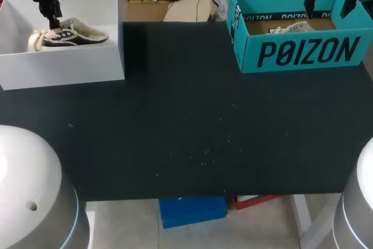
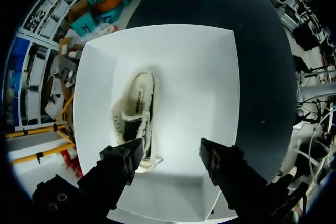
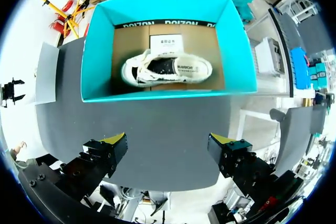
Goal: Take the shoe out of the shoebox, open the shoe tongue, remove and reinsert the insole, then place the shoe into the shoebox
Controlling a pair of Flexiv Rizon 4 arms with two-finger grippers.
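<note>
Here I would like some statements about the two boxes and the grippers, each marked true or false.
1. A dark shoe lies inside the white box. True.
2. The teal box is empty. False: it holds a pale shoe.
3. The left gripper is shut on the dark shoe. False: it is open above the white box.
4. The right gripper is open. True.
</note>
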